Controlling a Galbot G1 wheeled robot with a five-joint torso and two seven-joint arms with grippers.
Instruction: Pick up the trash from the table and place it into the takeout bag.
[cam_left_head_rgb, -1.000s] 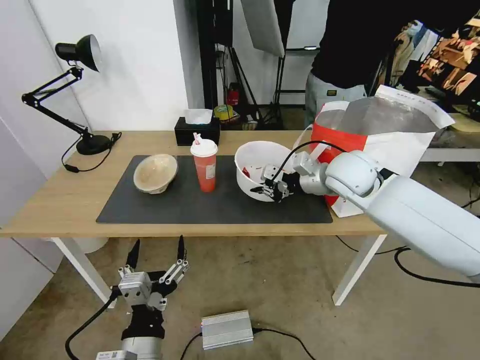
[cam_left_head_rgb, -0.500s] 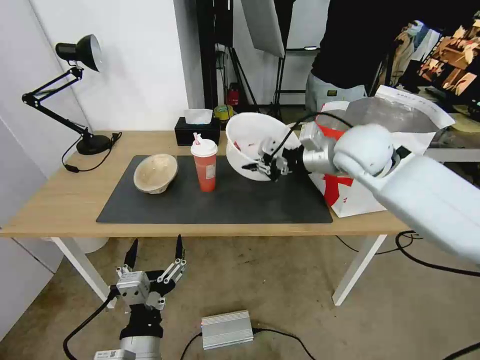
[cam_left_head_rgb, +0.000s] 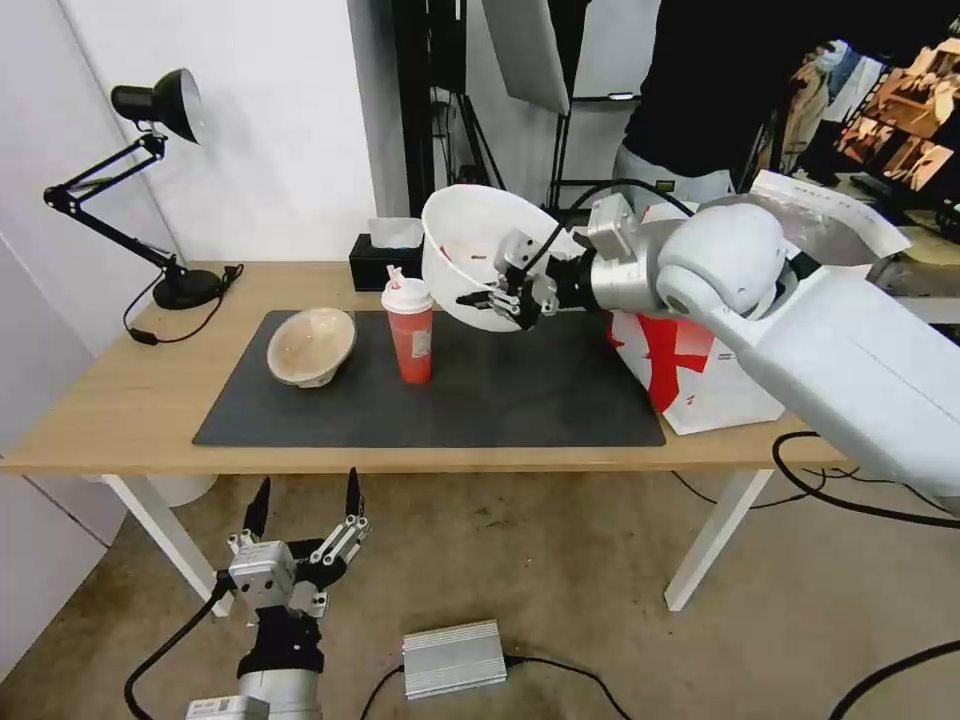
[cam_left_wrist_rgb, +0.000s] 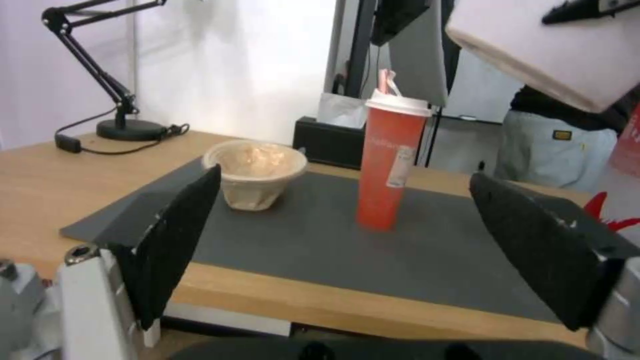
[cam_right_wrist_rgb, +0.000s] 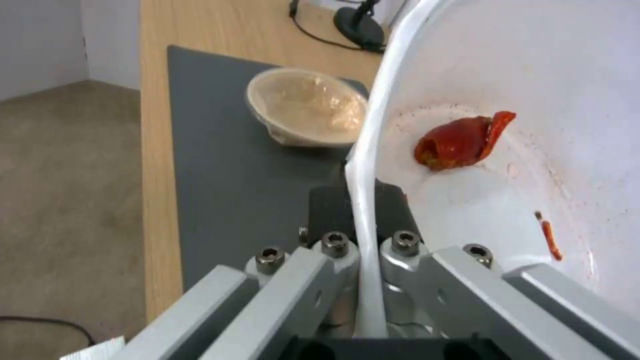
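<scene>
Right gripper (cam_left_head_rgb: 497, 296) clamps the white plastic bowl (cam_left_head_rgb: 470, 245) by its rim, tilted, above the mat; left gripper (cam_left_head_rgb: 303, 500) hangs spread wide in front of the table (cam_left_head_rgb: 120, 400).

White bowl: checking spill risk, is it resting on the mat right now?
No, the right gripper holds the white bowl tilted in the air above the mat.

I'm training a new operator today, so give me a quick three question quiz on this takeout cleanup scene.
1. True or false: the right tool holds the white bowl by its rim, clear of the table.
2. Which trash stands nearest the lifted bowl: A, tan bowl, or B, red cup?
3. Where is the left tool?

Key: 1 true. 2 B. 3 Open, in front of the table.
</scene>
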